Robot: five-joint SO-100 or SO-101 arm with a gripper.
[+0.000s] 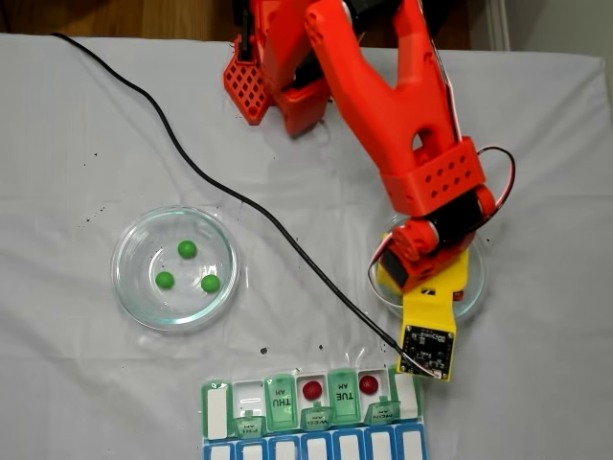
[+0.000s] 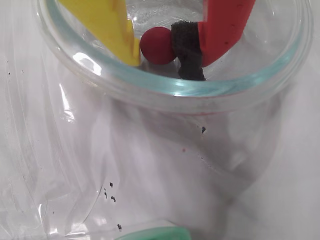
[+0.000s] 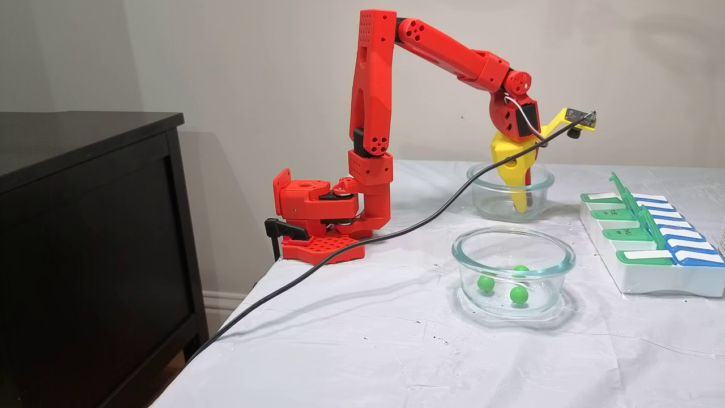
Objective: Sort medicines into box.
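Inside the far glass dish (image 3: pixel 510 195), as a fixed view from the side shows it, the gripper (image 2: pixel 159 52) reaches down to the bottom. The wrist view gives the detail: a yellow finger (image 2: pixel 107 25) on the left and a red finger with a black pad (image 2: pixel 186 47) on the right stand on either side of one red ball (image 2: pixel 157 46), both touching it, so the gripper appears pinched on that ball, which looks to sit at or near the dish floor.

Progress, judged from a fixed view from above: two red balls lie in open white cells of the pill organizer (image 1: pixel 218 410), one (image 1: pixel 311 390) beside the THU lid and another (image 1: pixel 373 386) beside the TUE lid. The ball between the fingers is thus the third red one, not yet carried over. Three green balls (image 1: pixel 187 249) remain untouched in the near glass dish (image 1: pixel 129 278), well apart from the organizer.

Roughly a third of the sorting seems done; one red ball is in hand and all the green ones are left. A black cable (image 1: pixel 192 163) crosses the white cloth (image 1: pixel 77 383) between the two dishes. Small dark specks dot the cloth.
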